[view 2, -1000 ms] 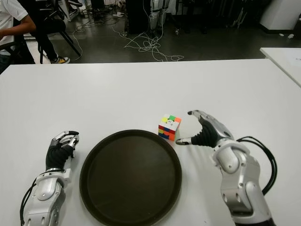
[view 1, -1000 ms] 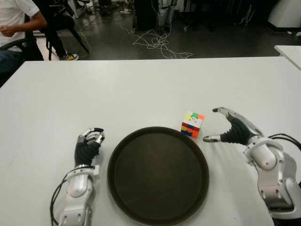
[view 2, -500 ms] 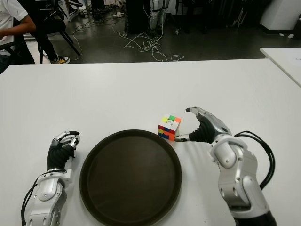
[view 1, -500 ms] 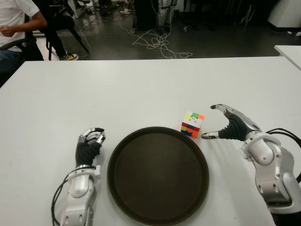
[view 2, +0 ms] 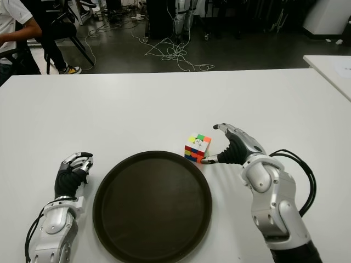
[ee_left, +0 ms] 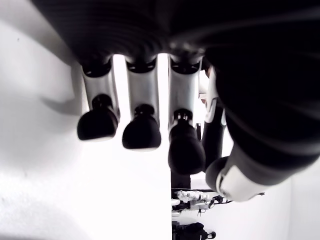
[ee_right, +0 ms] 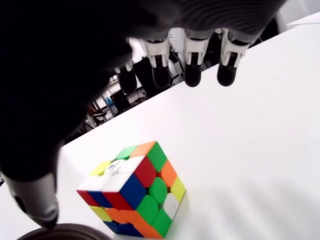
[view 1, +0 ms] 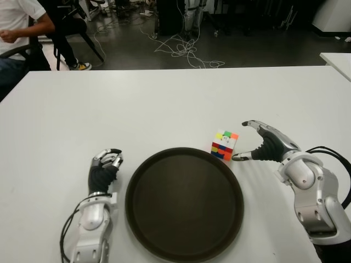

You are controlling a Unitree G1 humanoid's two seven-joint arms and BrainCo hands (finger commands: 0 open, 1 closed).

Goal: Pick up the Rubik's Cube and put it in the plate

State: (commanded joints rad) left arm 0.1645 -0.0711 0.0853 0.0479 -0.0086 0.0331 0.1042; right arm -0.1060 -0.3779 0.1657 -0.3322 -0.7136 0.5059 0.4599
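Rubik's Cube [view 1: 225, 144] just beside spread right hand [view 1: 262, 147], ungrasped, near plate [view 1: 184, 203]

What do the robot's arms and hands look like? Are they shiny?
Yes. Both arms are shiny silver-grey metal with rounded shells. The left hand and right hand have black palms and silver fingers with dark rubbery tips. Black cables loop beside the right arm, and thinner ones run beside the left.

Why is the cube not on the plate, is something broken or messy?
Nothing looks wrong. The Rubik's Cube sits upright on the table just beside the plate, not in it yet. The right hand is open beside it; the left hand is left of the plate.
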